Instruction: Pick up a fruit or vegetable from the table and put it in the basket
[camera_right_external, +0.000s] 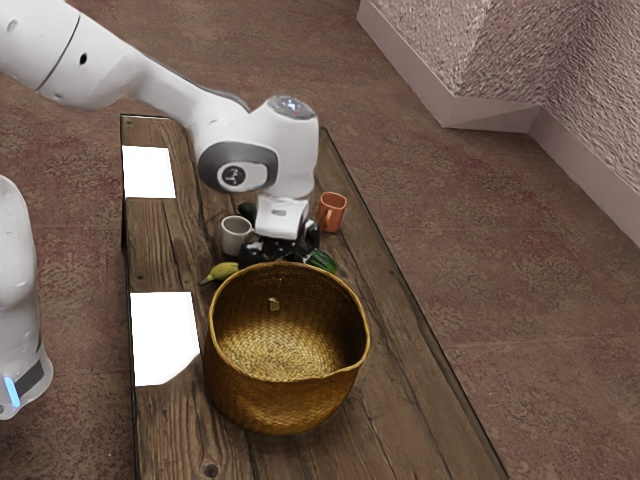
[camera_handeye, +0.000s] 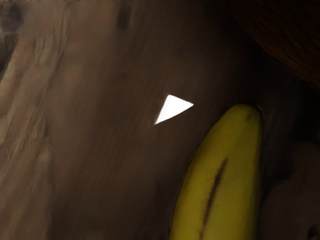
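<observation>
Just beyond the round, golden-brown woven basket (camera_right_external: 285, 405), as seen in the exterior view, the black gripper (camera_right_external: 275, 248) points down from the white and grey robot arm (camera_right_external: 165, 85). Its lower part is hidden by the basket's rim, so whether it is released, clenched or grasping something cannot be told.

Past that same rim, toward the exterior view's left of the gripper, is the curved yellow banana (camera_right_external: 222, 271), outside the basket. The wrist view shows it large and close to the hand, a long brown streak along its skin, its rounded end near the dark curve of the basket.

Behind the basket, farther off than the banana, is a pale grey mug (camera_right_external: 236, 235). Farther from the basket still, a small, dark green rounded thing (camera_right_external: 247, 211) sits partly behind the gripper. An orange-brown mug (camera_right_external: 332, 212) stands beyond the basket toward the exterior view's right, and a second green thing, dark and striped (camera_right_external: 322, 261), shows just over the rim on that side.

Under the basket runs a long brown wooden table (camera_right_external: 400, 400), with a bright white patch (camera_right_external: 167, 338) beside the basket toward the exterior view's left.
</observation>
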